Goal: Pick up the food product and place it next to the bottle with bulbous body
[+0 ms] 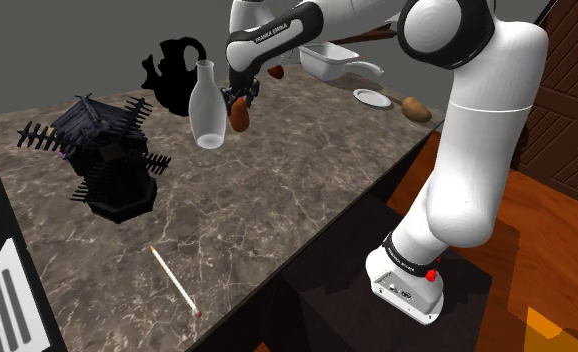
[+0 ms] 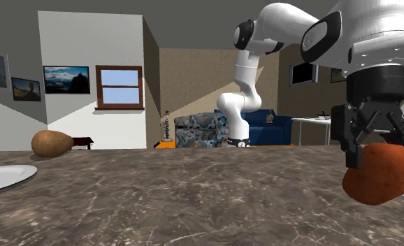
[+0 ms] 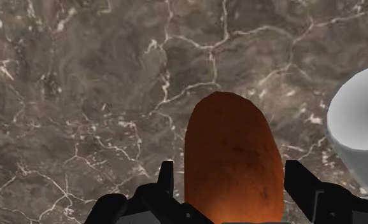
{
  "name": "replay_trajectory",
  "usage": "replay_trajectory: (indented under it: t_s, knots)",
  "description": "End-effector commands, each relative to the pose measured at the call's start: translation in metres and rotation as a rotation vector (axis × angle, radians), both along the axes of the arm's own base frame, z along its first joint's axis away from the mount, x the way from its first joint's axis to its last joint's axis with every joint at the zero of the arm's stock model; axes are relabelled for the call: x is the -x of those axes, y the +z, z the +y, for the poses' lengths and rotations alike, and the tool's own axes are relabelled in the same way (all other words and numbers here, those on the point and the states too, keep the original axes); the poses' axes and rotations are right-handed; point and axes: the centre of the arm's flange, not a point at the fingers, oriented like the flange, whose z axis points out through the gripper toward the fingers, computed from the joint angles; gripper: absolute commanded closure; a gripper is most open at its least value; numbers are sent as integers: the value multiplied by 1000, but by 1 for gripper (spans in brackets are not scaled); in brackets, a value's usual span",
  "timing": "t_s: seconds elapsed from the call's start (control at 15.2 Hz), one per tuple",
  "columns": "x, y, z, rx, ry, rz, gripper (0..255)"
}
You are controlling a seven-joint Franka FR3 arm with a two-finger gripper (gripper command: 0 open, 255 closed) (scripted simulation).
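Note:
A reddish-brown sweet potato (image 1: 240, 118) is held up in my gripper above the marble counter (image 1: 277, 190), just beside the white bulbous bottle (image 1: 206, 105). My black gripper (image 1: 239, 99) hangs straight over it, fingers down either side. In the wrist view the sweet potato (image 3: 232, 165) sits between the fingers (image 3: 167, 184), and the gripper (image 3: 232, 175) is partly closed around it, holding it. The bottle's rounded body (image 3: 361, 121) is close by. In the second exterior view the gripper (image 2: 375, 143) straddles the top of the sweet potato (image 2: 380, 175).
A black windmill-like ornament (image 1: 107, 160) and a black jug (image 1: 172, 70) stand further along the counter. A long match (image 1: 174, 282) lies near the front edge. A brown potato (image 1: 414, 107), a white plate (image 1: 372, 97) and a white dish (image 1: 332, 60) sit at the far end.

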Motion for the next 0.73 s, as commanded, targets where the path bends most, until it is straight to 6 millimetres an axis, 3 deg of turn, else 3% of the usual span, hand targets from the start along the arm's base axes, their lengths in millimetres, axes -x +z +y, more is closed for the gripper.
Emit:
replay_trajectory:
  t_s: [0.0,0.26,0.53,0.66]
  knots:
    - [6,-14,4,6,3,54,0]
    - [4,-14,5,5,3,54,0]
    - [11,36,9,5,3,54,0]
    - [11,36,9,5,3,54,0]
